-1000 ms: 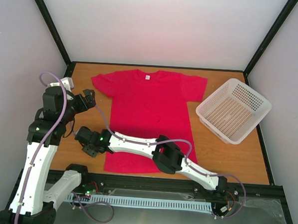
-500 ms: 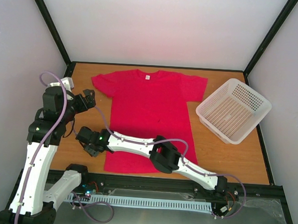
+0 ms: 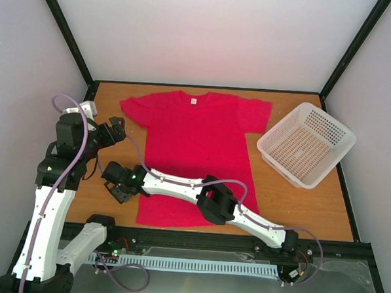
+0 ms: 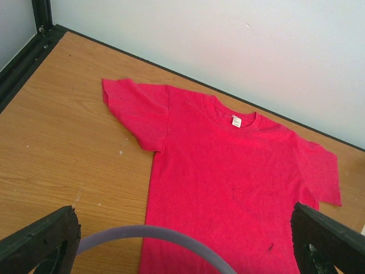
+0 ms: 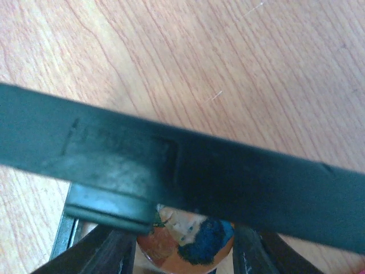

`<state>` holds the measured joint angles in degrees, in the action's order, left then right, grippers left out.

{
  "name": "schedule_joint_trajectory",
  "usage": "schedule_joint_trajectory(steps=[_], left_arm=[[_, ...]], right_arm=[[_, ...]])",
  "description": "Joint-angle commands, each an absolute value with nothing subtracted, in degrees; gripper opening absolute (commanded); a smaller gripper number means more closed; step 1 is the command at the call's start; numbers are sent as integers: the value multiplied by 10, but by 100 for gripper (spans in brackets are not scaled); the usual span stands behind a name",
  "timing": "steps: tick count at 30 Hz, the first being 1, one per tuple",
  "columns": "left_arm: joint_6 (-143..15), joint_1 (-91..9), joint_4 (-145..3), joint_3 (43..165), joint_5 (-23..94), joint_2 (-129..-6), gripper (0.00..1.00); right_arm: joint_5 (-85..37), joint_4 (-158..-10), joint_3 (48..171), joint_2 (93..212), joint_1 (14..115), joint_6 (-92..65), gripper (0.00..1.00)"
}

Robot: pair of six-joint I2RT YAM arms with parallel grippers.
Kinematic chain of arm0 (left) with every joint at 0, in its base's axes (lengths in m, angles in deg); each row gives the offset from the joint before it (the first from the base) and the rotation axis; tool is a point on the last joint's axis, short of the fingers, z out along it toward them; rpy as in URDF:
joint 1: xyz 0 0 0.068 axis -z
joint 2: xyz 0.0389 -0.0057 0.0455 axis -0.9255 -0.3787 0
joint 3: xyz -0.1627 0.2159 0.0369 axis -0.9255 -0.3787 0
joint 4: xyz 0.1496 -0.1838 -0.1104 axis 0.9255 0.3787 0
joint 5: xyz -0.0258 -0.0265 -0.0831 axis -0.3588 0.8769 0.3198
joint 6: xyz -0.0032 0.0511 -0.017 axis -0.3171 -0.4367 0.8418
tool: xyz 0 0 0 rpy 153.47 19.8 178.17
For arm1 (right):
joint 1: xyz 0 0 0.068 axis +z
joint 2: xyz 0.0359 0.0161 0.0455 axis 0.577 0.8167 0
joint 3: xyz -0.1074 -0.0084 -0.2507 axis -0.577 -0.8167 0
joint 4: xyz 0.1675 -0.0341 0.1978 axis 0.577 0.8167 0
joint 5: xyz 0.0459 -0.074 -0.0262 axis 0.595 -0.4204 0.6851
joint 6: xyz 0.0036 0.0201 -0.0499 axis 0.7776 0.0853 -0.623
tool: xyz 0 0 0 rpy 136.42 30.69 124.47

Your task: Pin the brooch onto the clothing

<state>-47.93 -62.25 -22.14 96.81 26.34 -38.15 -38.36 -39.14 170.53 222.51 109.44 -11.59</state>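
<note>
- My right hand (image 3: 119, 182) reaches across the lower part of the red T-shirt (image 3: 196, 140) to the bare table (image 3: 291, 204) just left of the hem. Since a second ago it has crept a little farther from my base, and the elbow over the shirt has slid the same way.
- In the right wrist view the brooch (image 5: 188, 235), a round pin with an orange-brown and dark blue picture, lies on the wood between my two fingers (image 5: 108, 254), one just beside it on each side.
- Those fingers have drawn closer together over the last second. I cannot tell whether they already pinch the brooch or only flank it.
- A dark bar (image 5: 228, 171) crosses that view close to the lens, blurred, hiding the top of the brooch.
- The brooch is off the T-shirt, on the table to its left.
- My left hand (image 3: 113, 130) hangs released, jaws spread wide, over the table beside the sleeve on my left, just as a second ago.
- The T-shirt lies flat with its collar toward the far wall and a white label (image 4: 236, 121) in the neck; it has not shifted.
- The white perforated basket (image 3: 307, 146) stays at the table's right edge, apart from the shirt.
- A purple cable (image 4: 154, 234) arcs across the bottom of the left wrist view.
</note>
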Motion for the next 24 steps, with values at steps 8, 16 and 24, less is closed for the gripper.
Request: schedule_joint_trajectory(steps=[8, 16, 24], left_arm=[[-487, -626, -232, 975, 271, -372, 100], [-485, -626, -234, 966, 276, -367, 100], [-487, -626, -237, 968, 279, -371, 100]], right_arm=[[-401, -393, 1712, 2212, 1093, -112, 35], [-418, -422, 1657, 2152, 1094, -104, 33], [-364, -449, 1601, 2093, 1090, -74, 6]])
